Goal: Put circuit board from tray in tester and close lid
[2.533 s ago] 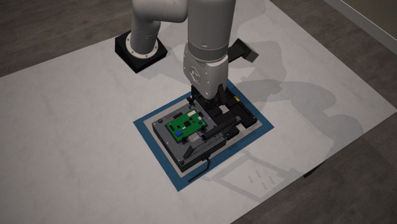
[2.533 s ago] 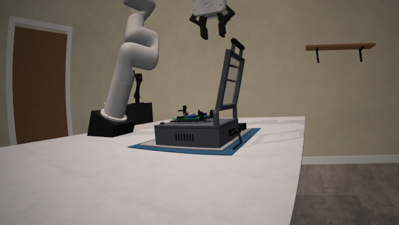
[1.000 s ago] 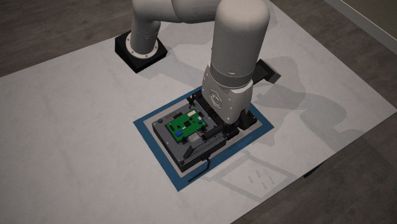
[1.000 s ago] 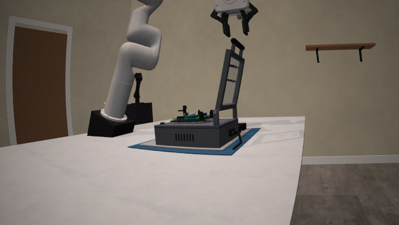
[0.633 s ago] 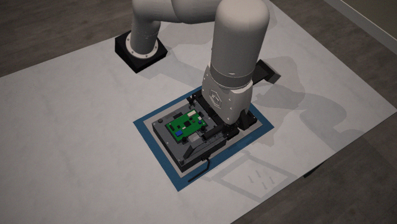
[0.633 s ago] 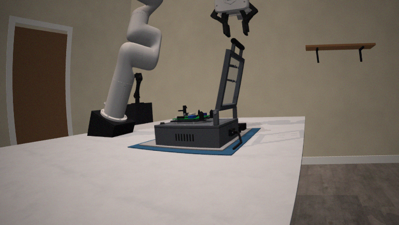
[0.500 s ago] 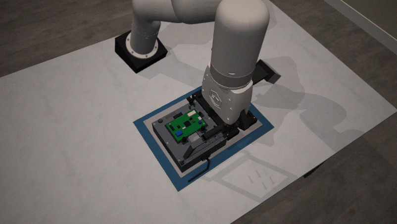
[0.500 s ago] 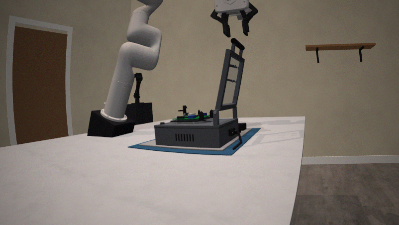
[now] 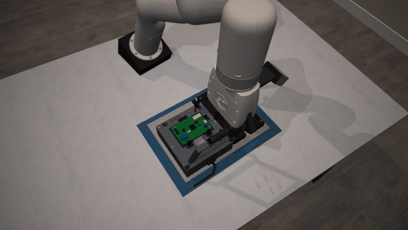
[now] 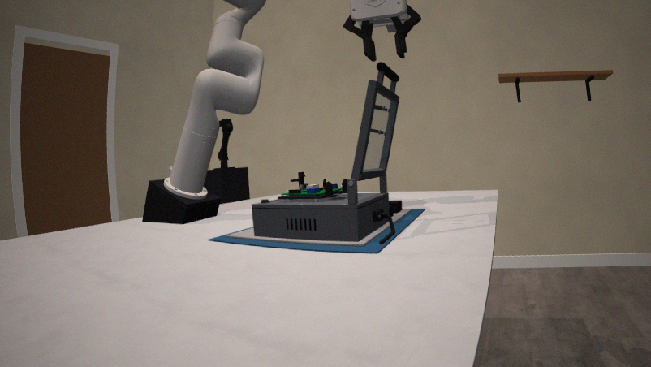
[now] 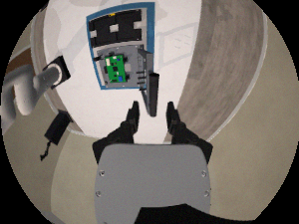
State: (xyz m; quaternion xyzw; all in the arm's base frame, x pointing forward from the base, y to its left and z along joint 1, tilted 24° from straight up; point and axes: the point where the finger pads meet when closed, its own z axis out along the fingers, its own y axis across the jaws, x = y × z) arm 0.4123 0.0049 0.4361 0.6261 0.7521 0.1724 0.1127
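With the gripper (image 10: 387, 58) (image 11: 152, 108) empty and half open, the handle (image 10: 387, 71) (image 11: 153, 95) should be straddled squarely before the lid (image 10: 364, 131) is swung down.

Top view steeply down, fairly near.

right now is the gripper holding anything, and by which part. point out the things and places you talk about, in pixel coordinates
Nothing is held: the gripper (image 10: 387, 58) (image 11: 152, 108) is open above the raised lid's handle (image 10: 387, 71) (image 11: 153, 94).
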